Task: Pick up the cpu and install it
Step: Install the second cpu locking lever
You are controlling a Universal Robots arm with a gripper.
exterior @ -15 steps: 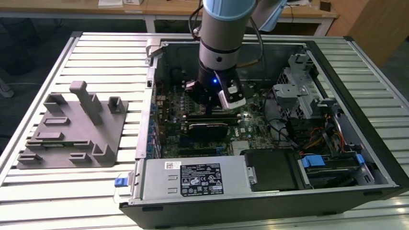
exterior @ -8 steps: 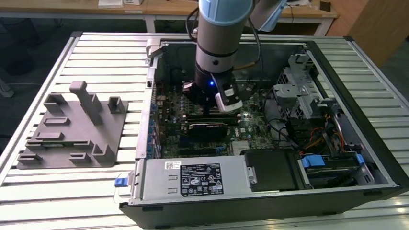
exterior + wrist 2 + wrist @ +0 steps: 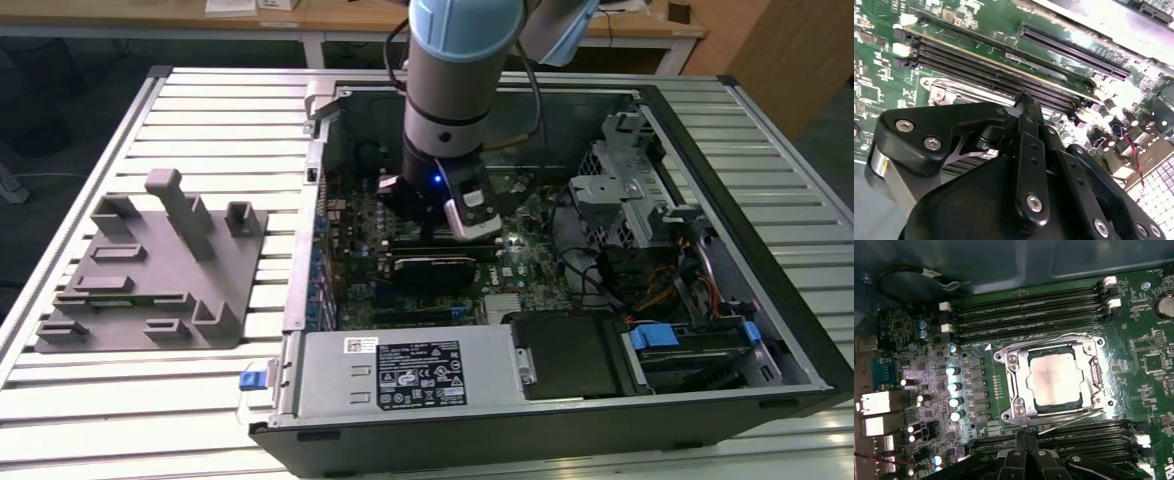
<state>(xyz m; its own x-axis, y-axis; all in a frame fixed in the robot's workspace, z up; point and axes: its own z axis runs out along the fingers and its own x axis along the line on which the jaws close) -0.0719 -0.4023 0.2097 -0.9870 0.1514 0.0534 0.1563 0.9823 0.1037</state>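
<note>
- The cpu (image 3: 1056, 379) is lying flat in the metal-framed socket (image 3: 1016, 412) on the green motherboard (image 3: 1149, 390), pale top facing up; seated there, it looks already placed.
- Being square, it is showing no long axis; its edges are running parallel to the memory slots (image 3: 1029, 310).
- The gripper (image 3: 1025, 437) is hanging just beside the socket, fingers pressed together, gripping nothing.
- The grey tray (image 3: 147, 270) is sitting on the tabletop (image 3: 200, 400), well apart.

Pale silvery square cpu (image 3: 1056, 379), flat, seated inside the metal-framed socket (image 3: 1015, 390) on the motherboard.
</note>
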